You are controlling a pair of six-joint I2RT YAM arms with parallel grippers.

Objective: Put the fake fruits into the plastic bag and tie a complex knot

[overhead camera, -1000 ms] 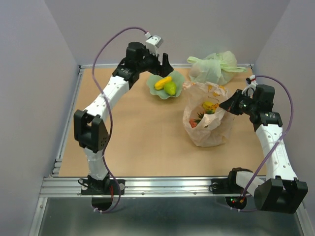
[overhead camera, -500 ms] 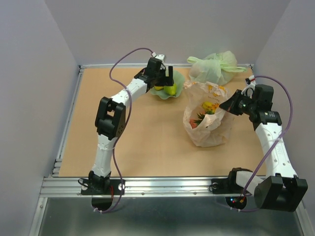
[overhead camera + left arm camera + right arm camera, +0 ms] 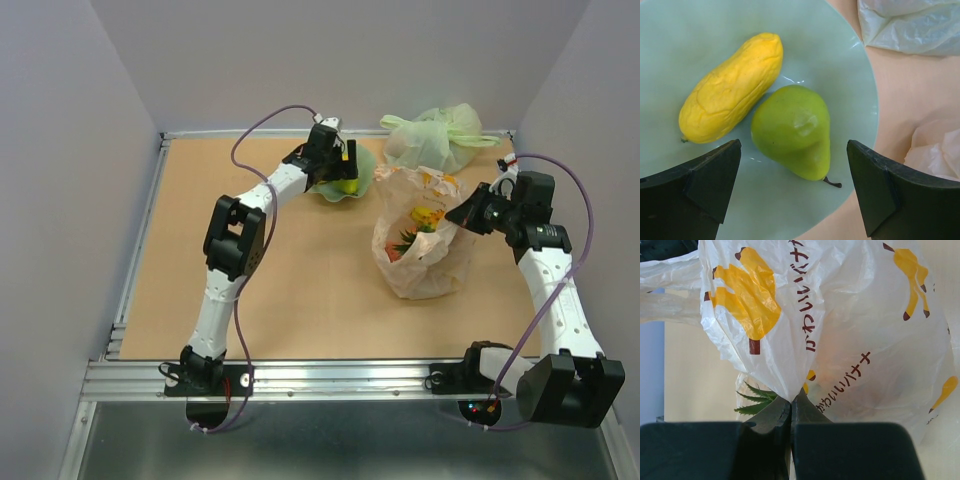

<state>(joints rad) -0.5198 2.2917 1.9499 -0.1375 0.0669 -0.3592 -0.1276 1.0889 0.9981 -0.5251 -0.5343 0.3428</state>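
Two fake fruits lie in the pale green bowl (image 3: 835, 45): a green pear (image 3: 792, 130) and a long yellow fruit (image 3: 732, 92). My left gripper (image 3: 793, 165) hangs open just over the pear, a finger on each side, touching nothing. From above, it (image 3: 345, 168) sits over the bowl (image 3: 362, 157). The plastic bag (image 3: 425, 265) stands open at the right with a yellow fruit (image 3: 427, 217) and a red one (image 3: 395, 250) inside. My right gripper (image 3: 457, 214) is shut on the bag's right rim (image 3: 840, 315), and green spiky leaves (image 3: 755, 397) show beside its tips (image 3: 791, 400).
A pale green knotted bag (image 3: 435, 135) lies at the back right, close behind the bowl and the plastic bag. The table's raised metal edge (image 3: 135, 270) runs along the left side. Crinkled plastic (image 3: 935, 147) lies just right of the bowl.
My left arm has reached forward and come down, bringing the open gripper from high above the bowl to just over the fruits. The right arm and the bag have stayed still.
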